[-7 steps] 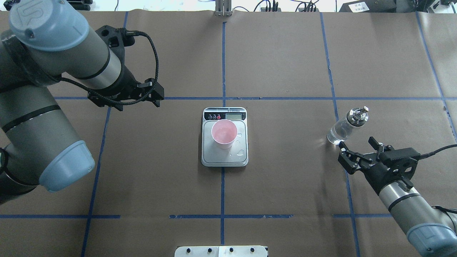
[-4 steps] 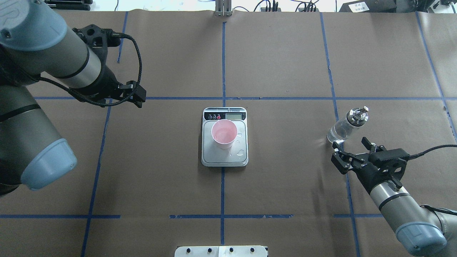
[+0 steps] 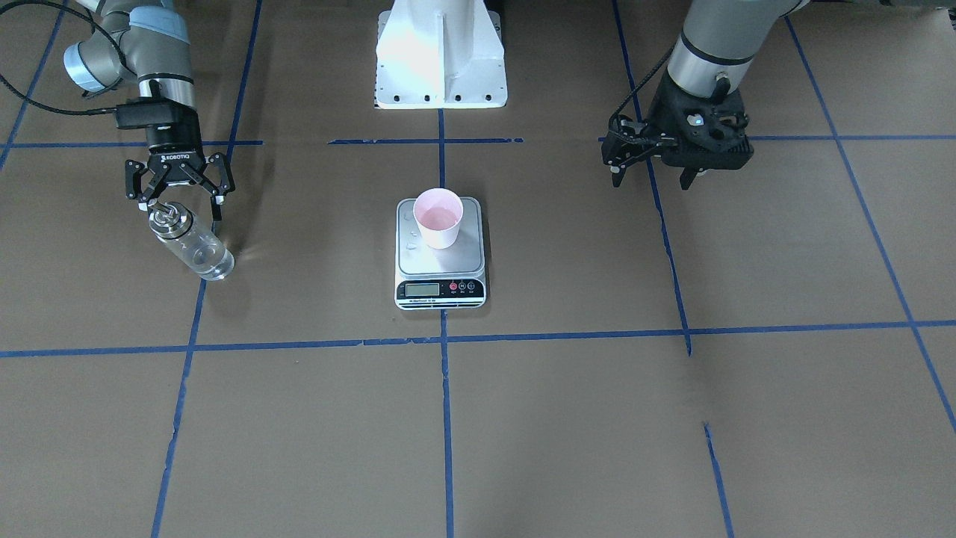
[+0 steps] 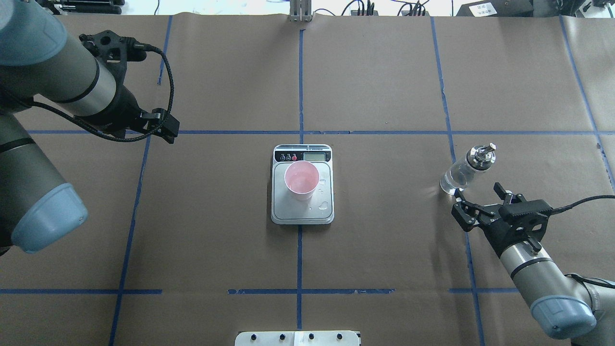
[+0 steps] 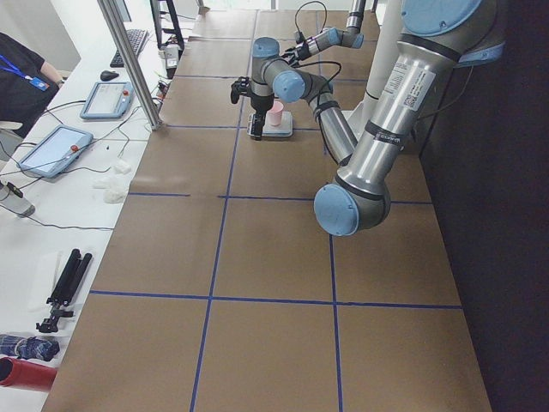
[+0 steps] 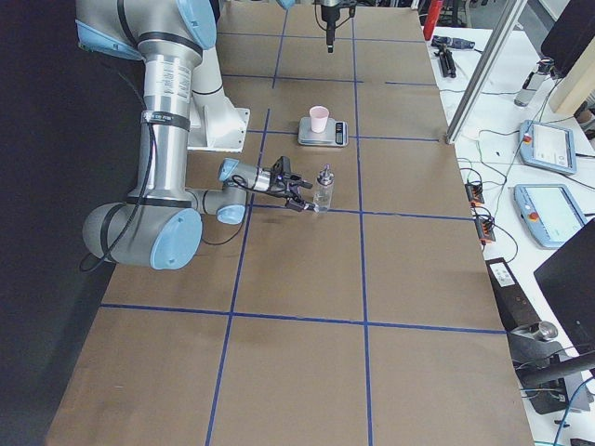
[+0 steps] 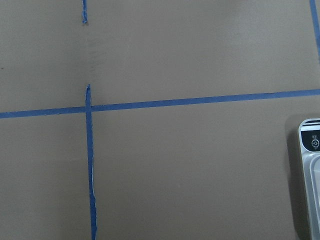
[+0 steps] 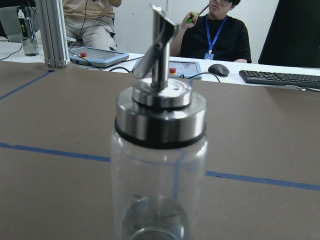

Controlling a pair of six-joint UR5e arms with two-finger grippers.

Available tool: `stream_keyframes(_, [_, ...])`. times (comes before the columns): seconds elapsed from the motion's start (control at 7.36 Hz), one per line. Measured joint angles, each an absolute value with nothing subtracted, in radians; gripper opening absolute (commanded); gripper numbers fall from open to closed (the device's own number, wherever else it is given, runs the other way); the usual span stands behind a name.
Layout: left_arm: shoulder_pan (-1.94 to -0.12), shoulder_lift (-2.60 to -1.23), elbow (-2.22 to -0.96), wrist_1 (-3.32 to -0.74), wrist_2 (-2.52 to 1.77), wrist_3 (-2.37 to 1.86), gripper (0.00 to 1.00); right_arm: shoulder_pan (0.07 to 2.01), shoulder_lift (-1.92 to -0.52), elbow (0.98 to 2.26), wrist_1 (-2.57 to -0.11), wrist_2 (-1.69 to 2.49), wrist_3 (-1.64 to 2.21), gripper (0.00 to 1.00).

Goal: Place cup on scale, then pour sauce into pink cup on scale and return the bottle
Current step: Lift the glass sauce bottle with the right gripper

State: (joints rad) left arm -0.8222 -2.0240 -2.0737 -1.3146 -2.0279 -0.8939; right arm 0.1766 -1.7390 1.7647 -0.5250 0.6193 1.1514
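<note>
The pale pink cup point(image 4: 301, 180) stands upright on the silver scale point(image 4: 303, 214), also seen in the front view point(image 3: 438, 217). Drops of liquid lie on the platform beside it. The clear glass bottle point(image 4: 465, 169) with its metal spout stands on the table at the right, a little clear sauce at its bottom point(image 3: 211, 265). My right gripper point(image 4: 478, 198) is open and empty just in front of the bottle, not touching it. The bottle fills the right wrist view point(image 8: 160, 165). My left gripper point(image 4: 167, 130) is open and empty, above the table well left of the scale.
Brown paper with blue tape lines covers the table. The robot's white base plate point(image 3: 441, 52) sits at the near edge. The scale's corner point(image 7: 311, 170) shows at the right edge of the left wrist view. Operators, tablets and cables lie beyond the far edge point(image 8: 215, 30).
My left arm has drawn back to the left, farther from the scale. My right gripper has shifted slightly in front of the bottle and stays open. Cup, scale and bottle have not moved.
</note>
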Motion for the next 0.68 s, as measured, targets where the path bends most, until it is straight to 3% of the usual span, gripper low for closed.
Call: stream_keyframes(0.68, [-0.838,-2.023,-2.068,-1.313,-2.028,-0.893,1.00,0.218,-1.673,1.722,-0.527,0.627,1.140,1.00])
